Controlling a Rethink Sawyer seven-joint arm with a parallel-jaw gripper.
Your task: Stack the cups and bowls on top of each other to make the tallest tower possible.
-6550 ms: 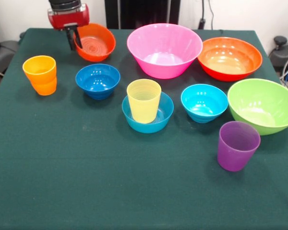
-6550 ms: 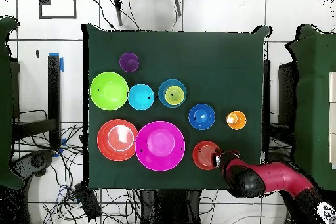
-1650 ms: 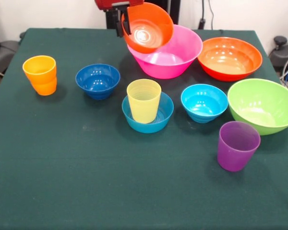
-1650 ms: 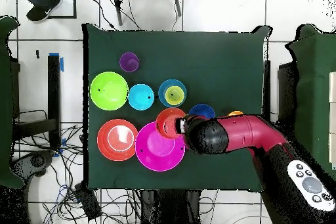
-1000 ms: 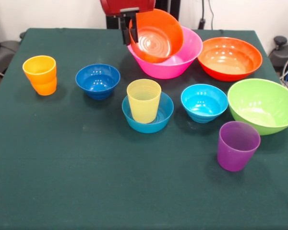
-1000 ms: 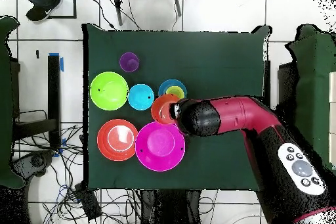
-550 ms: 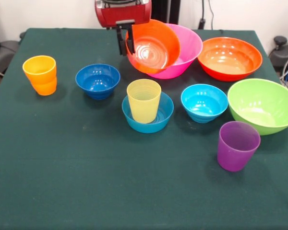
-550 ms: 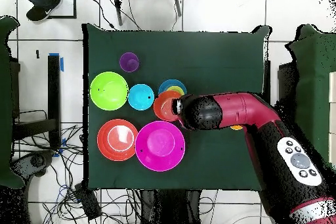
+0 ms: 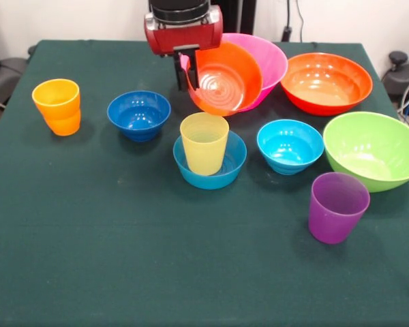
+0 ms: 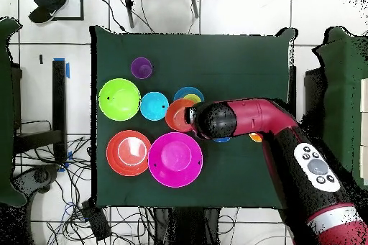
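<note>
small orange-red bowl (image 9: 225, 78) tilted in gripper (image 9: 185, 68), above yellow cup (image 9: 204, 143).

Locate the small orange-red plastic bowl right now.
In the front view, the small orange-red plastic bowl hangs tilted in the gripper, before the large pink bowl, above and behind the pale yellow cup.
</note>
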